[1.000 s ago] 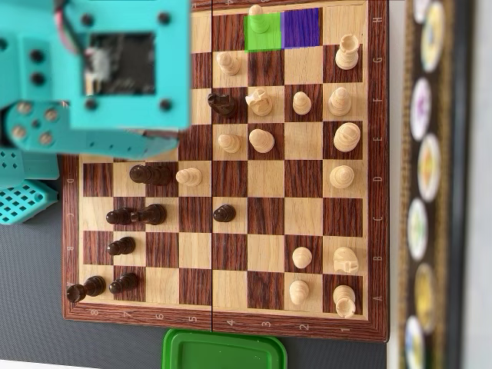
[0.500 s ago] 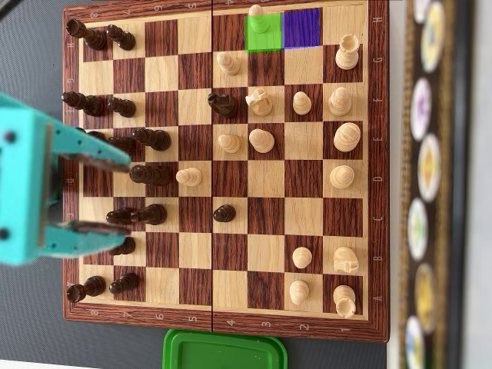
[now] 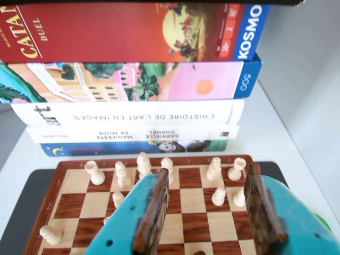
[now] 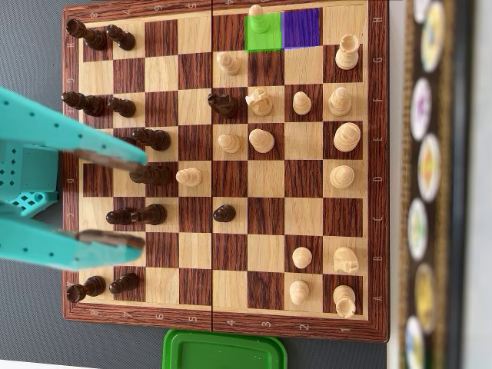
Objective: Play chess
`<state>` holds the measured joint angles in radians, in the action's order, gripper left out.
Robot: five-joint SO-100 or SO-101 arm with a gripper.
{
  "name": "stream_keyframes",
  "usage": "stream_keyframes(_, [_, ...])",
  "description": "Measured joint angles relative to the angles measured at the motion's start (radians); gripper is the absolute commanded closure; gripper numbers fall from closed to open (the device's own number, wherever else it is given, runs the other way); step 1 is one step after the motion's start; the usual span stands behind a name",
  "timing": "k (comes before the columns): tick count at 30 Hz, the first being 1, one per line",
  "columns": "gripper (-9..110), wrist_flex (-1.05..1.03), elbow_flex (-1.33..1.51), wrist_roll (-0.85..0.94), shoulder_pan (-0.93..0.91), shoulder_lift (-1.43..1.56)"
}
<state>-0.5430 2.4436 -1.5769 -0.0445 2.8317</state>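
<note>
Five stacked books (image 3: pixel 127 79) and game boxes behind one chessboard (image 3: pixel 71 188).

One chessboard (image 4: pixel 377 192) is on the desk. In the overhead view it carries fifteen pale chess pieces (image 4: pixel 261 140). The dark chess pieces (image 4: pixel 221 104) look like twelve, though two near the teal arm overlap and are hard to separate. Two squares are tinted: one green square (image 4: pixel 252 38) and one purple square (image 4: pixel 300 28). There is one green plastic lid (image 4: pixel 223 350). The wrist view shows two game boxes (image 3: pixel 133 32) stacked on three books (image 3: pixel 127 112). Two fingers (image 4: pixel 84 138) are visible.
</note>
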Motion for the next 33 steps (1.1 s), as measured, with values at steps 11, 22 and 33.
stream_keyframes(11, [81,0.380,0.181,0.000,0.043,0.204])
stream_keyframes(22, [81,0.818,0.367,0.000,0.052,0.405])
stream_keyframes(33, [81,1.272,0.483,0.000,0.052,0.522])
